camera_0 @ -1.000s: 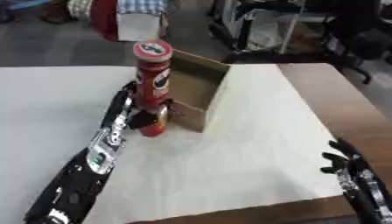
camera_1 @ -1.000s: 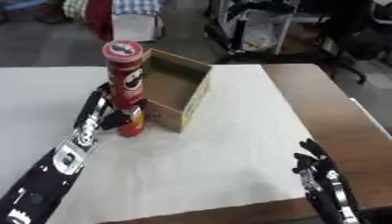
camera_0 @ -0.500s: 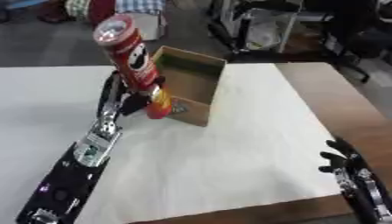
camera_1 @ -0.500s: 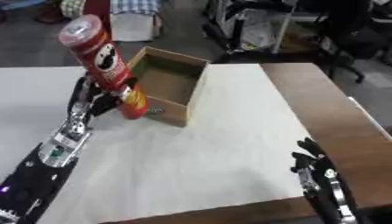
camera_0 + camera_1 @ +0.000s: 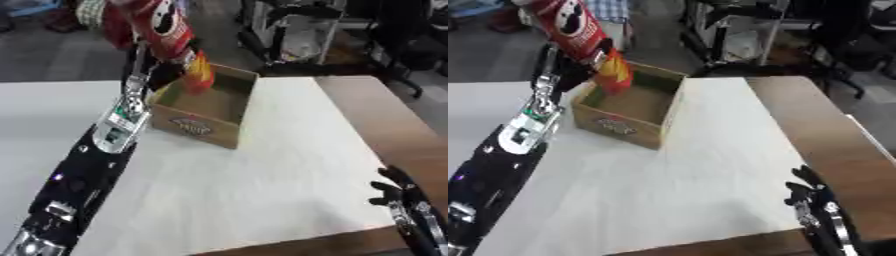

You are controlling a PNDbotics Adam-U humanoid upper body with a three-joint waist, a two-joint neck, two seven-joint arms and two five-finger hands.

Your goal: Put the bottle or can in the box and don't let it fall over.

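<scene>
A tall red crisp can hangs tilted in the air, its lower end over the near-left part of the open cardboard box. My left hand is shut on the can near its lower half, and its arm runs down to the lower left. The box stands on the white table, turned askew, and its bare bottom shows inside. My right hand is held open above the lower right edge of the table, away from the box.
Brown bare tabletop lies to the right of the white cover. Office chairs and a metal rack stand on the floor beyond the table's far edge.
My left hand has lifted the can off the table beside the box and carried it up and over the box's left rim, tilting it. The camera view has hardly shifted.
</scene>
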